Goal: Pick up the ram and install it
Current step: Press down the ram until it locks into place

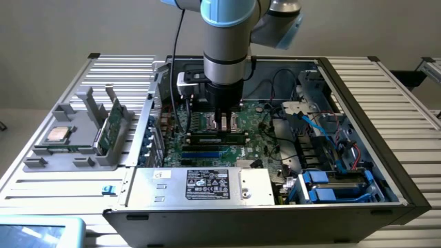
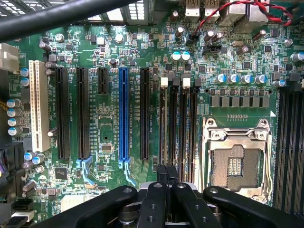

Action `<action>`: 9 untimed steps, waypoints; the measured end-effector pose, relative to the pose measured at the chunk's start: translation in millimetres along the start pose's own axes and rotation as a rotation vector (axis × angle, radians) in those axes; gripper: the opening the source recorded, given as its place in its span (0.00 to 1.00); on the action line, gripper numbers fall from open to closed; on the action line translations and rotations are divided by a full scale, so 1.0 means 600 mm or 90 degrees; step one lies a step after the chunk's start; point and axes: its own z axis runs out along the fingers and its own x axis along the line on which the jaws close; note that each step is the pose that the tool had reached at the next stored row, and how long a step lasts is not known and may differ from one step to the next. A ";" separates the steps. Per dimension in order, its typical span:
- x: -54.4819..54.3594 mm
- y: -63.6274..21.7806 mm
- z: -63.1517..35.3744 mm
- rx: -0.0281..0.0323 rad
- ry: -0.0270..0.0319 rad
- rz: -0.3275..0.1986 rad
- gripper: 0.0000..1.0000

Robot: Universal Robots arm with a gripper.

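Nearest, at the table's (image 1: 406, 103) front left corner, a pale blue slab (image 1: 34, 231) is cut off by the frame. Behind it the open case (image 1: 276, 222) lies on the table. Along the case's front wall sit a silver power supply (image 1: 200, 186) with a black label and, towards the front right corner, 2 blue drive trays (image 1: 337, 188).

Past the power supply lies the motherboard (image 2: 109, 123). The gripper (image 1: 225, 126) (image 2: 166, 172) reaches straight down to it, fingers pressed together with nothing seen between them, tips just over the bank of 4 dark memory slots (image 2: 178, 123). In the wrist view a row of black expansion slots, 1 blue slot (image 2: 124, 114) and 1 white slot (image 2: 39, 104) lie on one side of that bank, and the open processor socket (image 2: 235, 161) on the other.

The ram (image 1: 112, 124) is right at the gripper, standing in a memory slot under the fingertips. Another, larger green circuit board stands on edge in a grey holder (image 1: 82, 150) on the table outside the case, at the exterior view's left. A square processor (image 1: 58, 134) lies flat in the same holder.

Farther back, blue and black wires (image 1: 313, 124) crowd the case's right side, and a black cable (image 1: 177, 51) hangs beside the arm (image 1: 224, 46) down to the wrist
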 end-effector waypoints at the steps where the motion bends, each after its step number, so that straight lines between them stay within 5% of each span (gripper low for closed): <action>1: 0.000 0.000 0.000 0.0000 -0.0001 0.000 0.09; 9: 0.000 0.000 0.000 0.0012 0.0000 0.000 0.09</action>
